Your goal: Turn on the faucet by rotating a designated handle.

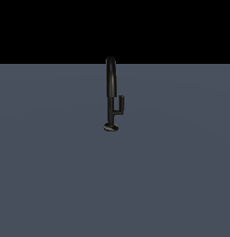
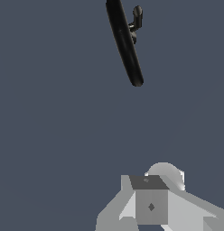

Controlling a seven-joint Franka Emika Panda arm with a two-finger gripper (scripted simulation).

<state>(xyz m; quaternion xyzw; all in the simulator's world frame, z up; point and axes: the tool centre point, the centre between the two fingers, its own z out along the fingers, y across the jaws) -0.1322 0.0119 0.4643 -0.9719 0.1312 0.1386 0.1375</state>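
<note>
So the faucet [image 1: 111, 92] stands alone on the grey floor [image 1: 52, 176], handle [image 1: 119, 105] sticking up just beside its pipe. The gripper [image 2: 151, 205] is well apart from both, holding nothing, and I can't tell how wide it's open.

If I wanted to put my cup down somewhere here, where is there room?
Nearly anywhere: the grey surface lies bare on all sides of the faucet. The only tight spot is on the exterior view's right of the pipe, where the handle stands close beside it.
</note>
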